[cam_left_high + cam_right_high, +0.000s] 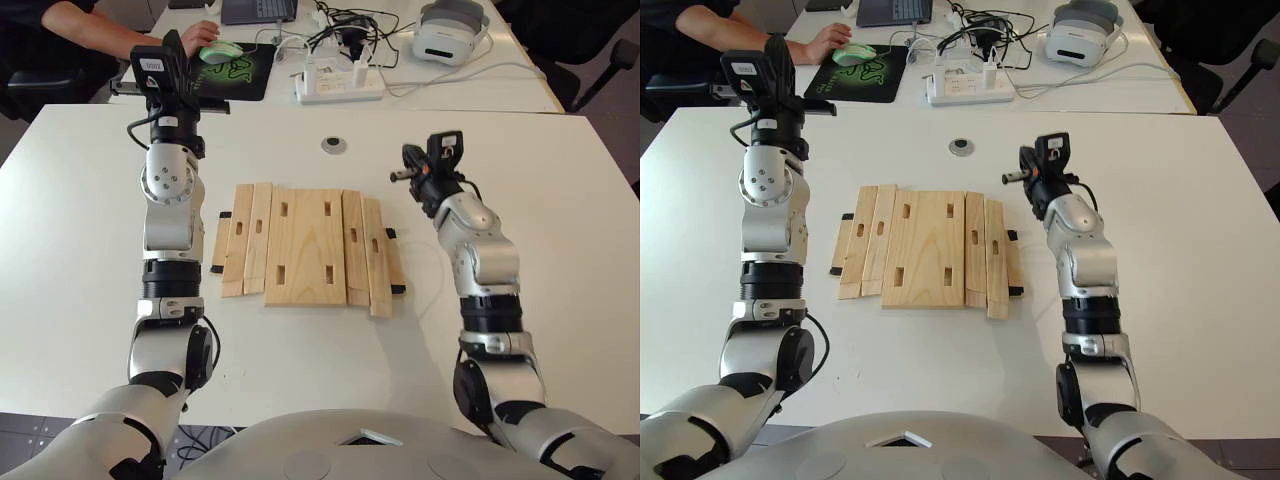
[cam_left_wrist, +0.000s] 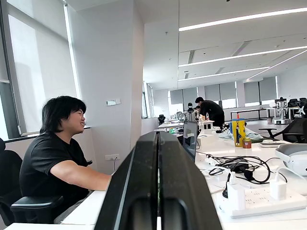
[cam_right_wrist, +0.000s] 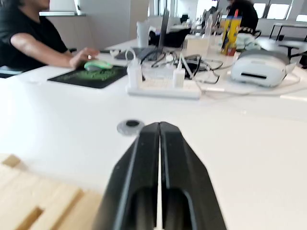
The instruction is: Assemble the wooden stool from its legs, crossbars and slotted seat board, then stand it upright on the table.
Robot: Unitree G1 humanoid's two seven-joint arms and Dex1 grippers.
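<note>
Black and pressed flat together, both of my claws are closed on nothing. The right claw (image 3: 159, 127) hangs over the white table (image 1: 80, 250) just beyond the far right corner of the wood. The left claw (image 2: 158, 136) is raised at the table's far left edge, pointing away from the wood. I take this for a ready pose, held clear so that no part gets knocked. The slotted seat board (image 1: 305, 245) lies flat with its slots up, near and left of my right claw, near and right of my left. The left slats (image 1: 247, 238) and right slats (image 1: 366, 252), which I take for legs and crossbars, lie flat against its two sides, spread out, I judge, for easy picking. Nothing is joined yet.
</note>
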